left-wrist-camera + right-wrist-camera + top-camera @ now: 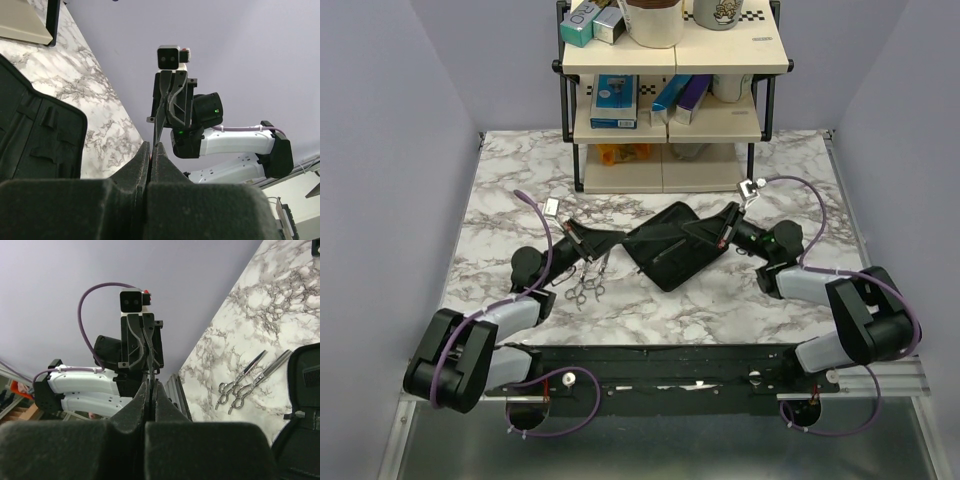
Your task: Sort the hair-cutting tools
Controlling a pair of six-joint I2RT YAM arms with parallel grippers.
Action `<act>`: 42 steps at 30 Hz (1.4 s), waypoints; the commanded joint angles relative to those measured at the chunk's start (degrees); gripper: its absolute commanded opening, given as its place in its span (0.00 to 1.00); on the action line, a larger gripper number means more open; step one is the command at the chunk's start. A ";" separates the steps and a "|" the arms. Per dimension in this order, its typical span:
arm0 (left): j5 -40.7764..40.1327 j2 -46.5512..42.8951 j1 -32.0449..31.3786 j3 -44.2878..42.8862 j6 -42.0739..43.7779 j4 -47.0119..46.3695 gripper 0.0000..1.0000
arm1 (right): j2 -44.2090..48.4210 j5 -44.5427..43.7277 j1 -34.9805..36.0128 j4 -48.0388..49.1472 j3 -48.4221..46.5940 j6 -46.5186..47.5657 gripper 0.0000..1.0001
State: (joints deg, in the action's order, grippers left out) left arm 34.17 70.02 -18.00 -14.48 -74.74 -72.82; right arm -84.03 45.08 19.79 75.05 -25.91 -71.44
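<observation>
Right now both my hands are clamped shut on the same item: left hand (592, 240) and right hand (720, 236) face each other across the middle of the desk (500, 220), each pair of fingers pinching one end of a slim black comb (154, 135). It's edge-on in both wrist views, so I can't see teeth or tell which comb it is. It spans over the open black pouch (665, 255), which lies flat betw. the two hands w/ pockets up; can't tell if the comb clears it or touches. Two prs of silver scissors (585, 285) lie side by side on the marble, loops toward my bases, blades angled up toward the pouch's left corner. They sit just below my left hand, apart from the pouch as far as I can see. At the back edge stands a shelf rack (670, 120) w/ boxes (613, 100) and mugs on it, only a small gap from the pouch's back corner.
</observation>
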 commanded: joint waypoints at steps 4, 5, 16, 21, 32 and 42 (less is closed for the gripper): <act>-2.70 -6.81 0.07 -5.38 9.34 22.52 0.04 | 11.85 -1.65 1.13 -22.62 -6.34 20.79 0.01; -3.23 -7.78 0.07 -6.17 10.31 25.33 0.08 | 13.09 -3.40 1.21 -30.75 -7.21 26.03 0.01; -12.63 -14.03 -0.02 -8.11 16.99 52.15 0.99 | 19.07 -18.53 -1.15 -63.96 -15.49 44.19 0.00; -15.80 -14.39 -0.54 -5.91 17.09 56.21 0.99 | 20.48 -24.86 -3.70 -69.94 -15.84 47.09 0.00; -19.94 -0.95 -6.34 -5.47 14.01 46.12 0.99 | 26.81 -31.02 -4.41 -79.25 -18.29 49.03 0.01; -21.96 17.33 -10.21 -11.70 11.72 33.97 0.98 | 33.84 -35.32 -4.32 -89.28 -20.40 51.49 0.01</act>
State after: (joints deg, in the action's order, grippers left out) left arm 14.90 83.15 -27.44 -22.44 -62.13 -31.24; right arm -52.66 13.37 15.64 -7.53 -43.99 -22.17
